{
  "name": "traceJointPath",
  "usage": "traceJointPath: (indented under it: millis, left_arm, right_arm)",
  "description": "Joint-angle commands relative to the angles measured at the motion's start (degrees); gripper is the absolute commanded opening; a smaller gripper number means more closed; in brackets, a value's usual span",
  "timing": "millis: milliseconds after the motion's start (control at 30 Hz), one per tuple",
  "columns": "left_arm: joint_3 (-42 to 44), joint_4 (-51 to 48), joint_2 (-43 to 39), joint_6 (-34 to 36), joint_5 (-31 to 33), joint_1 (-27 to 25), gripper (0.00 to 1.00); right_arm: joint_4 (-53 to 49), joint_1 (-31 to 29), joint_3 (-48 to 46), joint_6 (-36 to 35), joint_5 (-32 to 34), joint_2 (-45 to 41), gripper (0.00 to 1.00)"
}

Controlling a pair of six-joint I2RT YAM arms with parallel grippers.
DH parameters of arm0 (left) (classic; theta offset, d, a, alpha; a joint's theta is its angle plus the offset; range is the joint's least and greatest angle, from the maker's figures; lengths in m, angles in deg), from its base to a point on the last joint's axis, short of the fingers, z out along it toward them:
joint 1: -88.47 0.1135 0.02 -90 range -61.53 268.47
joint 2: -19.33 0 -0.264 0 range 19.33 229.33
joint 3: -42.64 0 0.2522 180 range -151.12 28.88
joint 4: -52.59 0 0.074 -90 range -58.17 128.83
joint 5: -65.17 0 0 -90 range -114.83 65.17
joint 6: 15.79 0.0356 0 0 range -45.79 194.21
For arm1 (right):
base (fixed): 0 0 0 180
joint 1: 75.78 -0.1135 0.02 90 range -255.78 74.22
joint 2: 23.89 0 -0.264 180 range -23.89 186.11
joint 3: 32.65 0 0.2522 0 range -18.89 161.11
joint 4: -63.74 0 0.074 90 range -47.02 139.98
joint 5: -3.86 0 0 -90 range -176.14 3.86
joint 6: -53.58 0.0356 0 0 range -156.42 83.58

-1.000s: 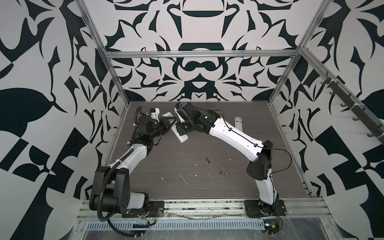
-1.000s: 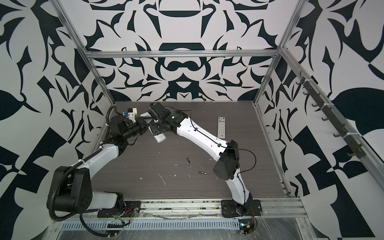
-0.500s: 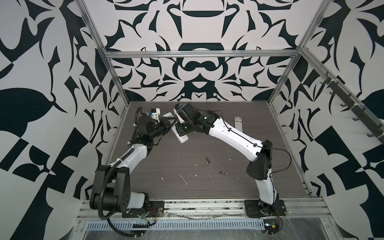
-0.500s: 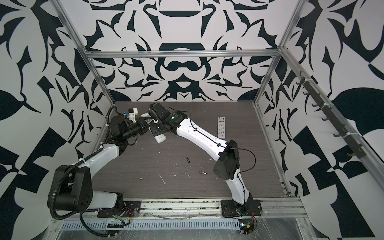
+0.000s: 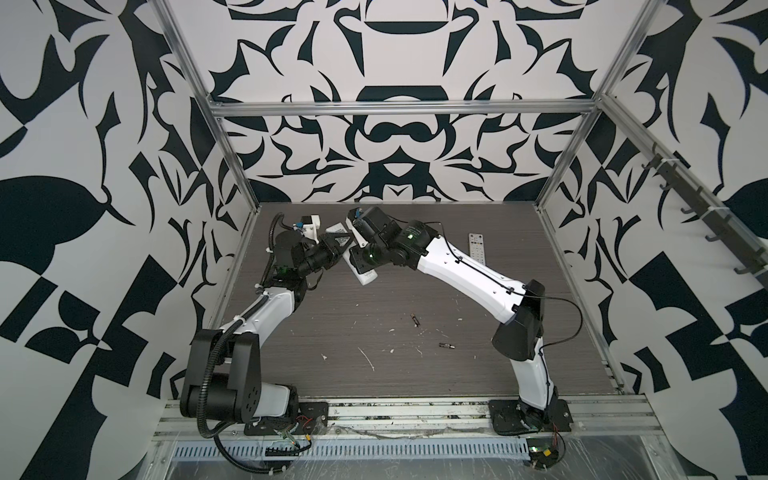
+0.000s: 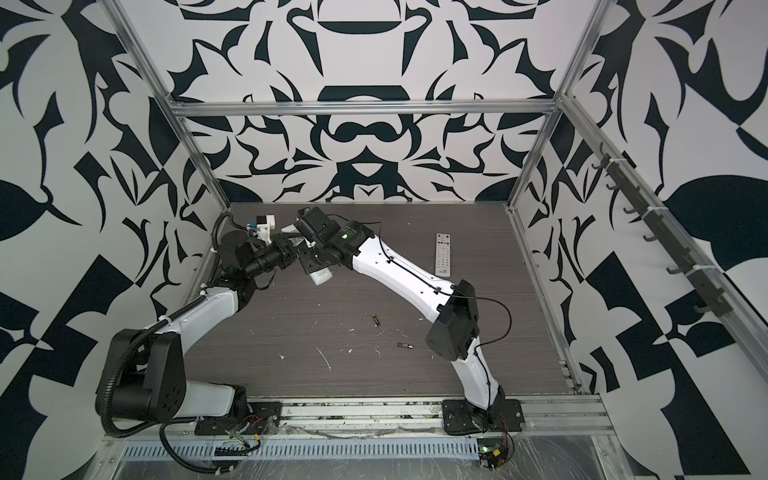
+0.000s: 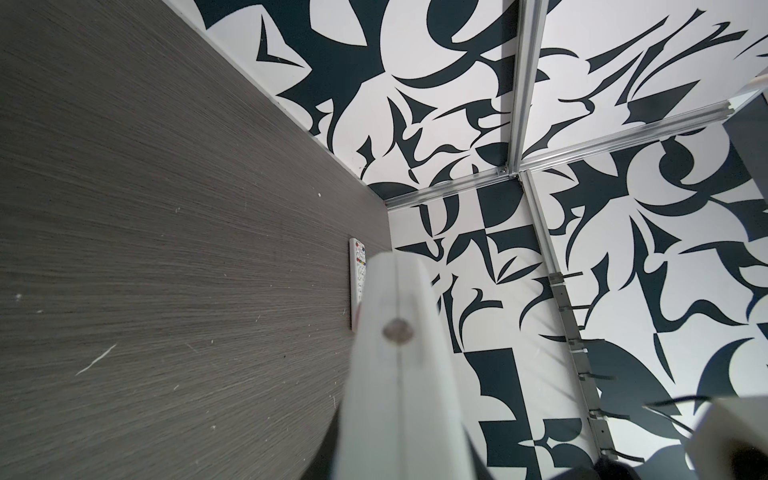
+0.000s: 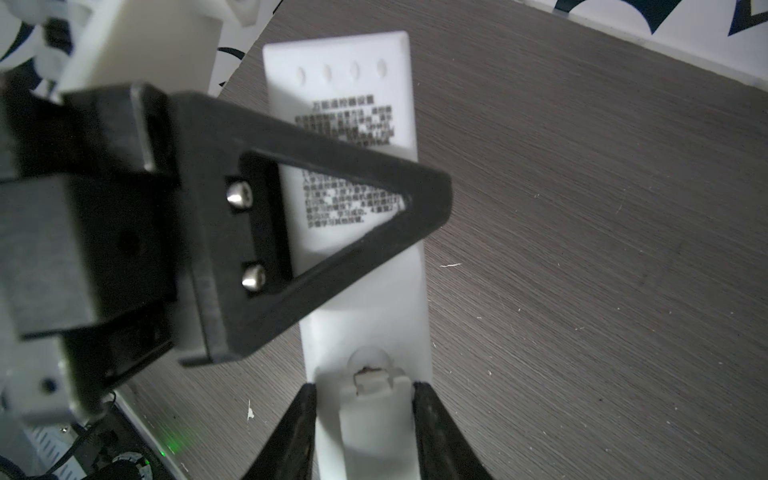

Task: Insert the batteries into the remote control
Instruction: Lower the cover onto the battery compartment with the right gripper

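Change since earlier: right gripper [image 8: 363, 411] jaws have spread wider; both arms, the held remote and the loose items sit where they were.
Left gripper [image 5: 341, 245]: clamped on the white remote [image 8: 374, 328] across its thickness, one finger lying over the printed back. It holds the remote clear of the table [image 5: 374, 299], near the far left corner.
Right gripper: jaws stand apart on either side of the battery cover [image 8: 372, 432] end; whether they pinch it or only flank it I cannot tell.
Battery cover: looks still in place, latch toward the body of the remote.
Batteries: one battery [image 5: 414, 319] lies loose just right of the table's middle, and a second battery [image 5: 446, 345] lies nearer the front edge. No others are seen.
Second remote [image 5: 477, 247]: flat and face up toward the far right corner, well apart.
Handling, remote: probably light, stiff, smooth plastic that may twist in an end pinch. Best held by the long edges mid-body, leaving the cover free.
Handling, batteries: small, hard and round, so likely to roll. Best taken across the barrel's middle.
Step, as judged: freeing the cover; nothing loaded yet.
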Motion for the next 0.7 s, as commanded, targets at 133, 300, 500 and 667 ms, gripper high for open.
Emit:
traceJointPath:
  millis: [133, 300, 500, 667]
  left_arm:
    - [0.22, 5.26, -0.2, -1.62, -2.18, -0.23, 0.0]
    - [0.3, 5.26, -0.42, -1.62, -2.87, -0.23, 0.0]
    - [0.59, 5.17, -0.72, -1.54, -3.62, -0.23, 0.0]
    - [0.02, 4.67, -1.02, -1.19, -5.39, -0.23, 0.0]
  right_arm:
    - [-1.55, -0.51, 3.05, 0.39, 0.88, -2.99, 0.5]
    - [-2.55, -0.64, 4.4, 0.17, 1.22, -3.82, 0.55]
    - [-4.28, -1.04, 6.14, -0.31, 2.09, -4.29, 0.59]
    - [-7.51, -1.52, 10.04, -1.21, 3.2, -4.47, 0.6]
